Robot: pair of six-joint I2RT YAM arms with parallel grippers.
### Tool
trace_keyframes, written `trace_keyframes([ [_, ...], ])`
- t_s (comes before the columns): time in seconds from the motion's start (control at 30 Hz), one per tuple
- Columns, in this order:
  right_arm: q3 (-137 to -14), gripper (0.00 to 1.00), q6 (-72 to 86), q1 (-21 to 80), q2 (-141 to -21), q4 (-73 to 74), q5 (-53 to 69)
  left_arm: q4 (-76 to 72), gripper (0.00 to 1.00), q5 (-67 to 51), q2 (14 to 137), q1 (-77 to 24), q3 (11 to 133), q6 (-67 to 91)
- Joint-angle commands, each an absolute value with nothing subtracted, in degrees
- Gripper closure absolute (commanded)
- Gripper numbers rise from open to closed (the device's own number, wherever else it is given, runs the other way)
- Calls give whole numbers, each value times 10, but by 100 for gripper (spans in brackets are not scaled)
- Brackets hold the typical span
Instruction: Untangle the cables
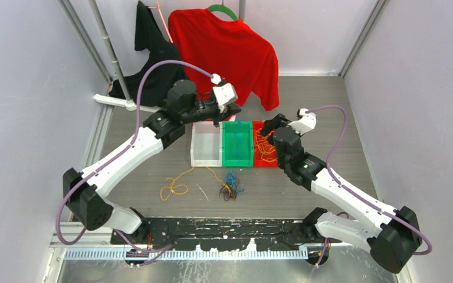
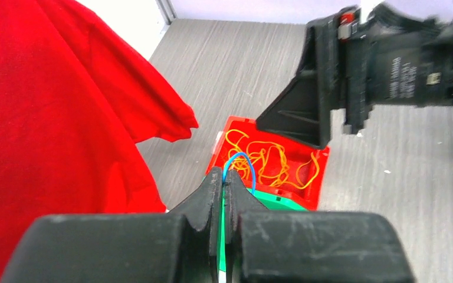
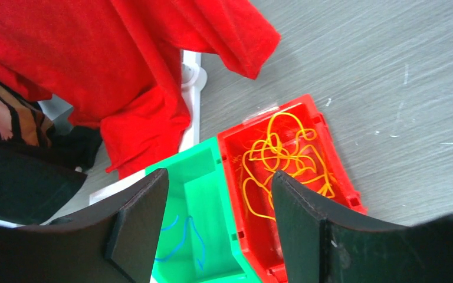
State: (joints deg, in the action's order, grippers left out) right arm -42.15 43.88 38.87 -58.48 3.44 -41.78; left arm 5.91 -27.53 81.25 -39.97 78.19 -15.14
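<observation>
My left gripper (image 2: 224, 180) is shut on a thin blue cable (image 2: 243, 164), whose loop rises from between the pads. In the top view this gripper (image 1: 229, 111) hangs over the far edge of the green bin (image 1: 238, 154). My right gripper (image 3: 218, 177) stands open with nothing between its fingers, above the red bin (image 3: 339, 177), which holds a pile of orange-yellow cables (image 3: 277, 156). More blue cable (image 3: 184, 236) lies in the green bin (image 3: 200, 165). On the table, an orange-yellow cable (image 1: 174, 187) and a blue and dark brown tangle (image 1: 230, 188) lie in front of the bins.
A white bin (image 1: 205, 154) stands left of the green one. A red shirt (image 1: 224, 50) and a black garment (image 1: 150, 53) hang at the back on a rack with a metal pole (image 1: 109, 47). The rack's white base (image 1: 118, 101) lies at the back left.
</observation>
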Motion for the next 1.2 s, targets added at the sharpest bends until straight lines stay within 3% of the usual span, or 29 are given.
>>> trace_keyframes([
  [0.0, -397, 31, 431, 386, -542, 28, -458, -8, 100, -248, 835, -408, 776, -229],
  [0.23, -366, 32, 421, 385, -515, 22, -459, -35, 100, -221, 890, -413, 763, -265],
  [0.63, -367, 33, 424, 385, -495, 29, -437, 119, 94, -214, 919, -429, 731, -299],
  [0.67, -368, 33, 424, 385, -495, 29, -433, 119, 89, -209, 920, -429, 729, -302],
  [0.77, -375, 34, 420, 385, -499, 32, -412, 124, 45, -206, 923, -428, 739, -307],
  [0.8, -375, 33, 418, 385, -501, 32, -405, 131, 37, -205, 922, -429, 750, -306],
  [0.97, -374, 31, 412, 385, -506, 33, -367, 209, 26, -187, 919, -428, 793, -315],
  [1.17, -361, 32, 407, 385, -506, 9, -285, 265, 26, -151, 900, -424, 808, -312],
])
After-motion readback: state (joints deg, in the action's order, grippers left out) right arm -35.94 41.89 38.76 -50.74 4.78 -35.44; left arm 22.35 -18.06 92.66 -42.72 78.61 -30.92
